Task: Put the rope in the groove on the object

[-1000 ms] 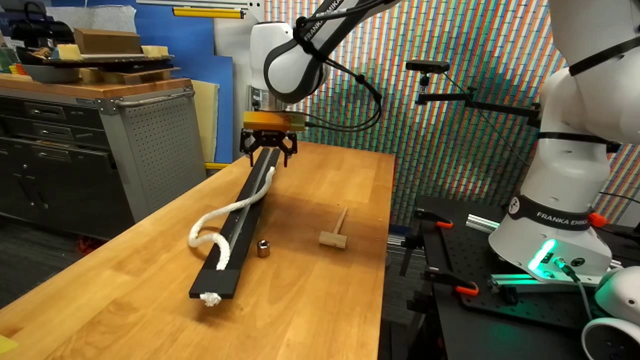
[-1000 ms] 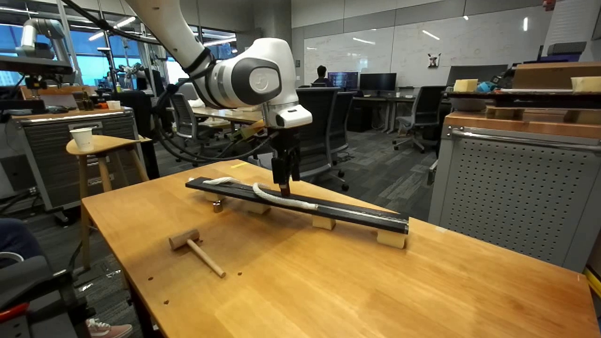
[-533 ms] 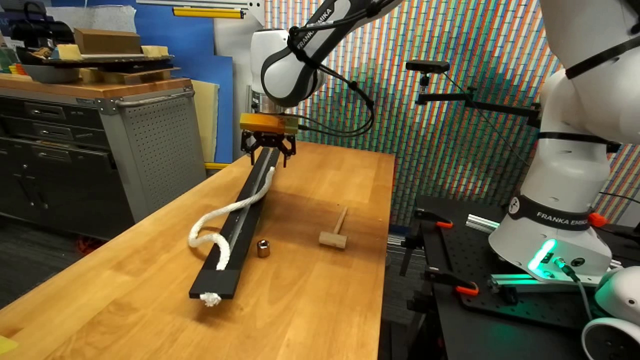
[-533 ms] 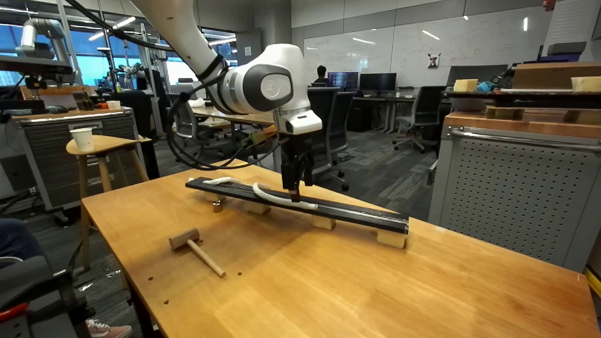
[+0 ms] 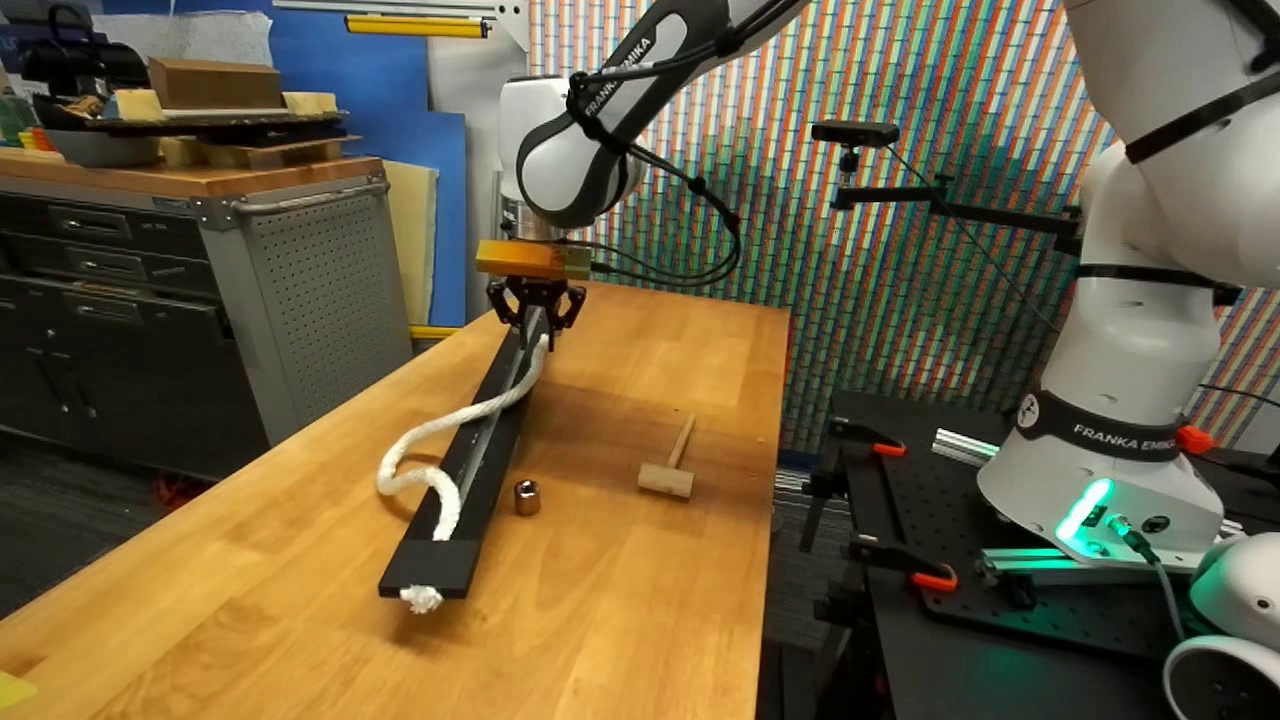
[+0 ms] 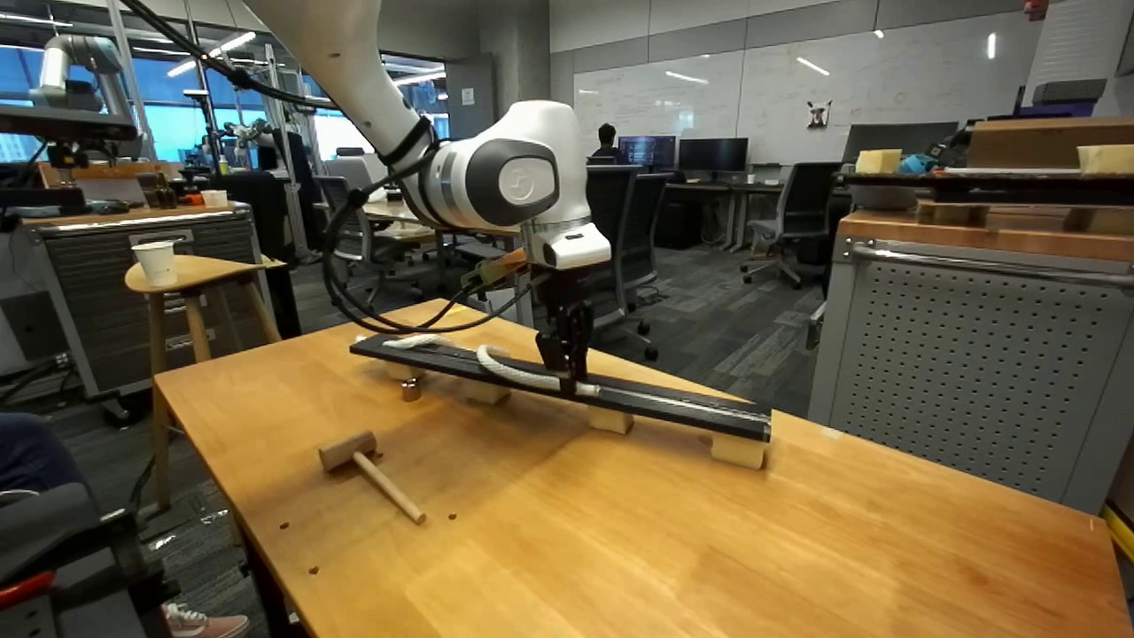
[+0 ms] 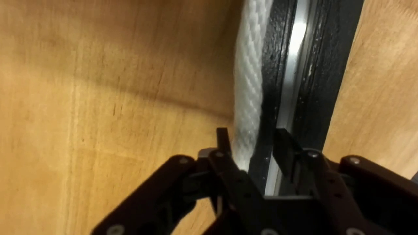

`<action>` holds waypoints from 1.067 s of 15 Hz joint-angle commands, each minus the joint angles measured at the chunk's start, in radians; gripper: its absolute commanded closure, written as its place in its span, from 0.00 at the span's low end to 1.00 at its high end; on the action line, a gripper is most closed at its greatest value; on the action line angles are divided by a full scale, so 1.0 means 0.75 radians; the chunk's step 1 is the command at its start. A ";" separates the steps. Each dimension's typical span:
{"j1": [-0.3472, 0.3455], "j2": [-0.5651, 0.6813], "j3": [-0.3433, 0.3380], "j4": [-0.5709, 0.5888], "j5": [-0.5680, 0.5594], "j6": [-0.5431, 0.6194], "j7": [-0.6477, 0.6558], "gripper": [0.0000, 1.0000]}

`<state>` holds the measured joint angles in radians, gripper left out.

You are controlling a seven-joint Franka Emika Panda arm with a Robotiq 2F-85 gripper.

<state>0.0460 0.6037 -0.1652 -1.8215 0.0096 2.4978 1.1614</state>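
Note:
A white rope (image 5: pixel 488 406) snakes over the long black bar (image 5: pixel 430 565), bulging off one side. Its near end pokes out beneath the bar's near end piece. Down the bar's middle runs the groove (image 7: pixel 292 75), bright inside. In the wrist view the rope (image 7: pixel 248 85) lies along the bar's left edge, outside the groove. My gripper (image 7: pixel 251 133) straddles the rope's free end, jaws partly closed. The left finger is close beside the rope, while a gap separates the rope from the right finger, which stands over the groove. In an exterior view the gripper (image 6: pixel 568 383) is down at bar height.
Pale blocks (image 6: pixel 737 450) prop the bar above the wooden table (image 5: pixel 640 600). Beside it stand a small metal cylinder (image 5: pixel 527 497) and a wooden mallet (image 5: pixel 668 478). A grey cabinet (image 5: pixel 310 290) is beyond the table.
My gripper has shifted along the bar towards the rope's free end and come down around it. Its fingers have moved from wide apart to much nearer each other. The rope looks unmoved.

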 commanded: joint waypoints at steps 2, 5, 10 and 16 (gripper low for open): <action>-0.007 0.041 0.002 0.063 0.036 -0.040 -0.007 0.96; -0.011 0.039 0.006 0.064 0.045 -0.042 -0.018 0.99; -0.017 -0.024 0.020 0.045 0.033 -0.026 -0.112 0.97; 0.005 -0.080 -0.027 0.087 -0.031 -0.030 -0.175 0.97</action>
<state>0.0446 0.5702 -0.1640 -1.7783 0.0115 2.4956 1.0530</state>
